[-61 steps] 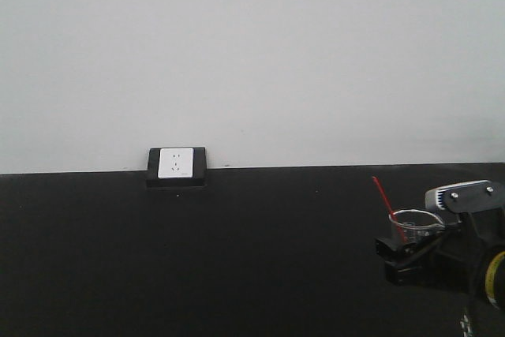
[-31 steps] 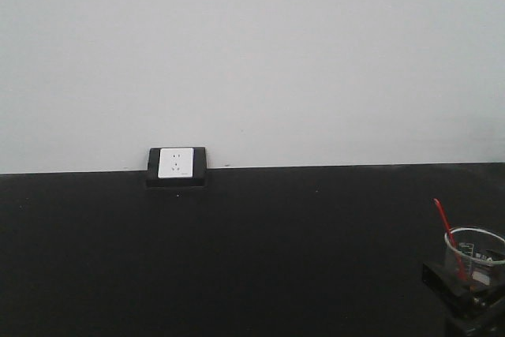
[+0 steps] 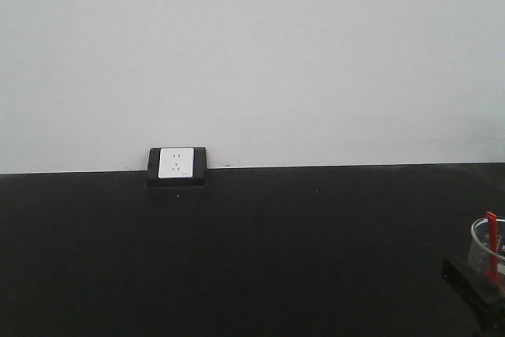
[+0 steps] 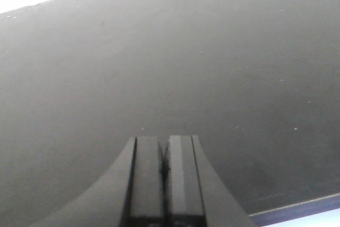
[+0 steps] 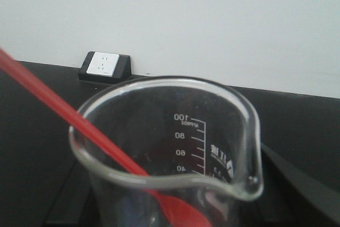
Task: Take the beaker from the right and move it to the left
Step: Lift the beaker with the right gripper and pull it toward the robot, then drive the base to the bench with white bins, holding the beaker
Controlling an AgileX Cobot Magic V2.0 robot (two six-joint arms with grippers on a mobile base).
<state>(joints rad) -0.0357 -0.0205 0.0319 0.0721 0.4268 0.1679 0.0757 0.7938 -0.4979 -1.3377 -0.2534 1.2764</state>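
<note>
The beaker is small clear glass with a pour spout and a printed scale reading 100 down to 40, and it fills the right wrist view. A thin red stick leans inside it. My right gripper is shut on the beaker, with dark fingers showing on either side. In the front view the beaker is cut off by the right edge, with the gripper's black finger below it. My left gripper is shut with nothing in it, over the bare black table.
A white wall socket in a black frame sits at the table's back edge against the white wall; it also shows as the socket in the right wrist view. The table's near edge shows in the left wrist view.
In the front view the right gripper has carried the beaker rightward and higher; it is now half out of frame at the right edge.
</note>
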